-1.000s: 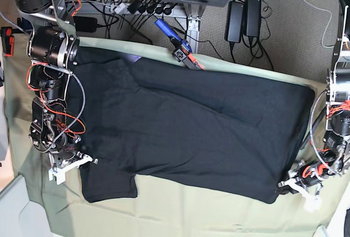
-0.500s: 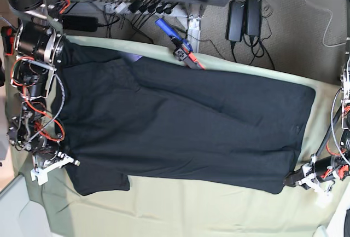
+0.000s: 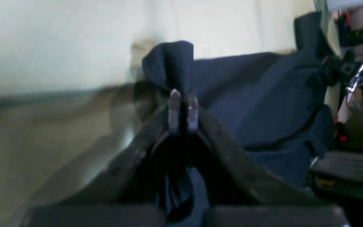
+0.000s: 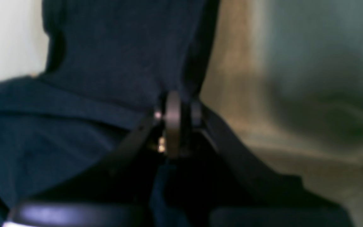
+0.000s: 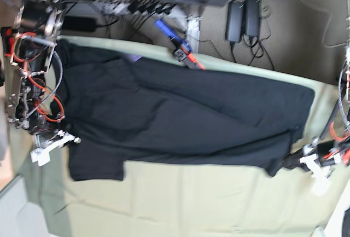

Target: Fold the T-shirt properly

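T-shirt (image 5: 180,111) spans mid-frame, long axis left-right, bulk up-frame of both grippers; left gripper (image 5: 290,162) lower right, right gripper (image 5: 74,140) centre left, each clamping its near edge, equally close.

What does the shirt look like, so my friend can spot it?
Look at the pale green table between the two robot arms. The shirt is the big black cloth spread across it, pinched at each side by a claw. It's dark and wrinkly, while the table under it is pale.
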You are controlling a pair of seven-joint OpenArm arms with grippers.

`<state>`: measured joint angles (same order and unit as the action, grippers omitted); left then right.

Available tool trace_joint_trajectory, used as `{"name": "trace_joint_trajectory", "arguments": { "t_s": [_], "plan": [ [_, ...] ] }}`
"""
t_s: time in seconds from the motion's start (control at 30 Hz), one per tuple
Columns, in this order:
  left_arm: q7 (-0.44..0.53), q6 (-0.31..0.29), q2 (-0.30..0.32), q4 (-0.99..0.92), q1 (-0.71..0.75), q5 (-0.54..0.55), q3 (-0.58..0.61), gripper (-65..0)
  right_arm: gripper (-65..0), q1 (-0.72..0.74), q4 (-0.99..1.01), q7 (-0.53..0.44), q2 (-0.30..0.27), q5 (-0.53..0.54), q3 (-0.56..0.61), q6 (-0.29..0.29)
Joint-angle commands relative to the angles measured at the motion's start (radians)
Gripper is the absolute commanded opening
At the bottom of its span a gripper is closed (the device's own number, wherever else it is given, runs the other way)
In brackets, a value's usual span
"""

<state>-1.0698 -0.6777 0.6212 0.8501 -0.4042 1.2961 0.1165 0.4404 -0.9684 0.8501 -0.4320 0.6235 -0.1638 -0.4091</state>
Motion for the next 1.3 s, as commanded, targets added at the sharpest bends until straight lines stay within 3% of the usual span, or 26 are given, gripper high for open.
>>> {"name": "trace_joint_trajectory", "arguments": {
  "t_s": [0.0,0.3,0.4,0.47,0.9,1.27],
  "plan": [
    [0.01,-0.02,0.022,0.021,-0.022,0.018,-0.006,-65.0,-65.0,0.008,-0.046,-0.024,-0.02,0.016,-0.004,-0.093],
    [0.011,-0.02,0.022,0.022,-0.022,0.016,-0.006,-65.0,-65.0,-0.056,-0.102,-0.043,-0.019,-0.022,-0.004,-0.092],
    [0.011,-0.02,0.021,0.022,-0.022,0.016,-0.006,-65.0,-35.5,-0.056,-0.102,-0.043,-0.019,-0.021,-0.004,-0.092],
    [0.011,-0.02,0.022,0.022,-0.022,0.016,-0.006,-65.0,-22.4,-0.053,-0.102,-0.045,-0.019,-0.02,-0.004,-0.089],
    [0.01,-0.02,0.022,0.022,-0.022,-0.006,-0.006,-65.0,-21.3,0.069,-0.072,-0.111,-0.016,-0.052,-0.097,-0.085],
    [0.009,-0.02,0.022,0.022,-0.022,-0.006,-0.006,-65.0,-21.3,0.256,0.313,-0.335,0.036,-0.213,-0.096,-0.085]
  ]
}}
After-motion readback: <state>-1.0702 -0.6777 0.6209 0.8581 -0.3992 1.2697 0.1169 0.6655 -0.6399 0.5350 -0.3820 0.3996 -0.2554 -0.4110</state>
